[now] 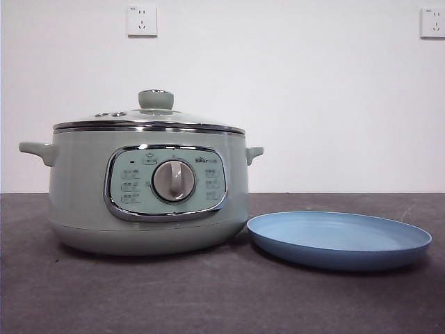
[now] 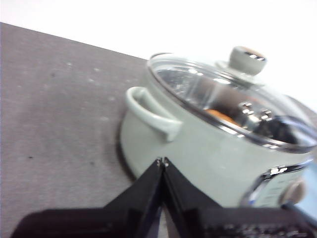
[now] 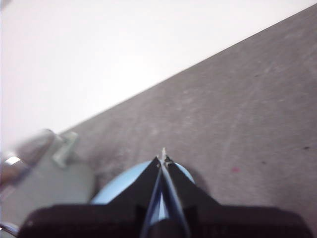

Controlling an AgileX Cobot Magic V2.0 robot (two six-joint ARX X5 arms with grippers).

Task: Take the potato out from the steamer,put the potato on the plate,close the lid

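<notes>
The pale green steamer [image 1: 149, 191] stands left of centre on the dark table, its glass lid [image 1: 149, 118] in place with the green knob [image 1: 156, 99] on top. Beside it on the right lies the light-blue plate [image 1: 339, 240], with nothing on it. In the left wrist view an orange-brown shape, probably the potato [image 2: 221, 116], shows faintly through the lid [image 2: 223, 94]. My left gripper [image 2: 162, 161] is shut with nothing in it, near the steamer's side handle [image 2: 151, 113]. My right gripper [image 3: 162, 157] is shut and is held back from the plate [image 3: 119, 186]. Neither arm appears in the front view.
The steamer has two side handles [image 1: 38, 149] and a control panel with a silver dial [image 1: 174, 181]. A white wall with two sockets [image 1: 142, 21] stands behind the table. Bare dark tabletop [image 1: 208, 292] stretches in front of both things.
</notes>
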